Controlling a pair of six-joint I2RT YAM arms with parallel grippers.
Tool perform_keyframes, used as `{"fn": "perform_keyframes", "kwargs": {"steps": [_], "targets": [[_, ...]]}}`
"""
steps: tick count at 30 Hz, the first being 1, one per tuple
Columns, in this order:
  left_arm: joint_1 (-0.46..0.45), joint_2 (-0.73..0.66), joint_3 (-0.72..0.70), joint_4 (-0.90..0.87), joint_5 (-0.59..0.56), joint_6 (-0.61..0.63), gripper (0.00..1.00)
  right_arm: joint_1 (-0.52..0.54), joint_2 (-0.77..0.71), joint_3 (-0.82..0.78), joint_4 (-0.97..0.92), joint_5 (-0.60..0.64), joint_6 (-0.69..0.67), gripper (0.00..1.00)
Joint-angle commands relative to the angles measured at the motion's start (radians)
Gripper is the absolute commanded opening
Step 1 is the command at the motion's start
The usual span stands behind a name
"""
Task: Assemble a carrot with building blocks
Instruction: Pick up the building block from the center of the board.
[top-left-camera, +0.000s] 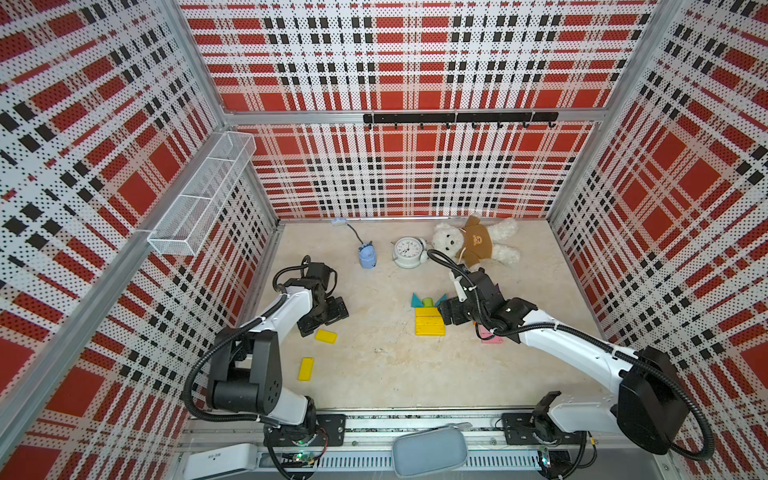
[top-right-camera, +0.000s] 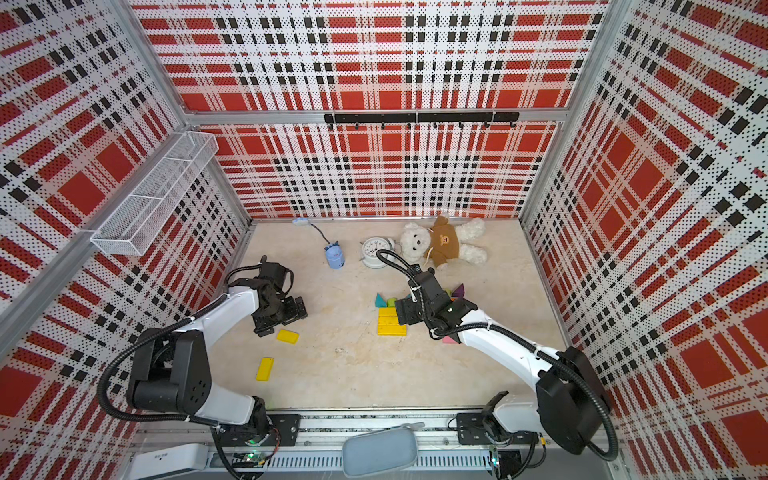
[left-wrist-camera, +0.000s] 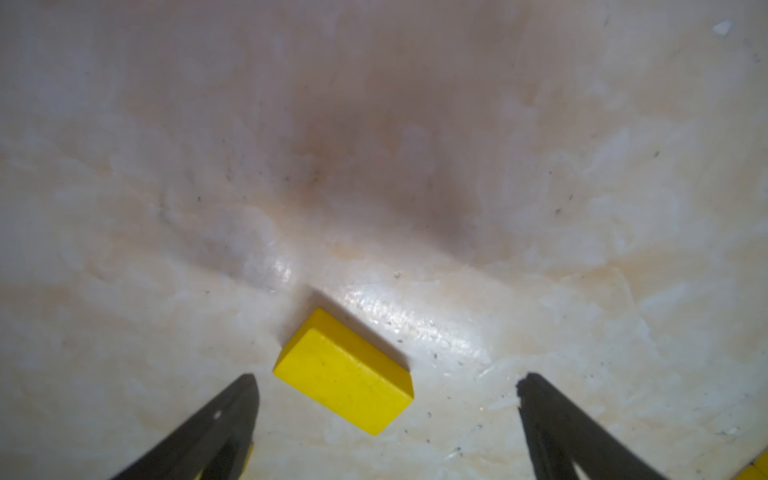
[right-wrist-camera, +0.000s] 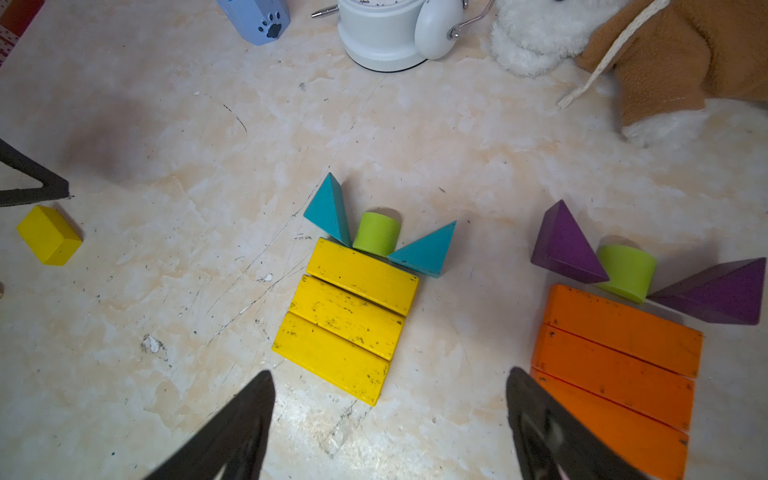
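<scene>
Left gripper (left-wrist-camera: 386, 382) spread wide, empty; I see loose yellow block (left-wrist-camera: 345, 374) between fingers, untouched. Right gripper (right-wrist-camera: 390, 372) released, holding nothing. Yellow bars (top-left-camera: 429, 322) near centre of frame in both top views, teal triangles (top-left-camera: 415, 300) above. Orange bars (right-wrist-camera: 615, 357) hidden under right arm there, cut off in wrist view. Pink block (top-left-camera: 491, 337) mostly covered.
</scene>
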Motion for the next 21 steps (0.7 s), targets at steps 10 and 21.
{"fn": "perform_keyframes", "kwargs": {"steps": [10, 21], "targets": [[-0.055, 0.047, 0.001, 0.027, 0.055, 0.027, 0.99, -0.001, -0.047, -0.024, 0.049, 0.03, -0.006, 0.89], [-0.154, -0.042, -0.084, 0.062, 0.06, -0.105, 0.99, -0.002, -0.039, -0.017, 0.039, 0.03, -0.003, 0.88]]}}
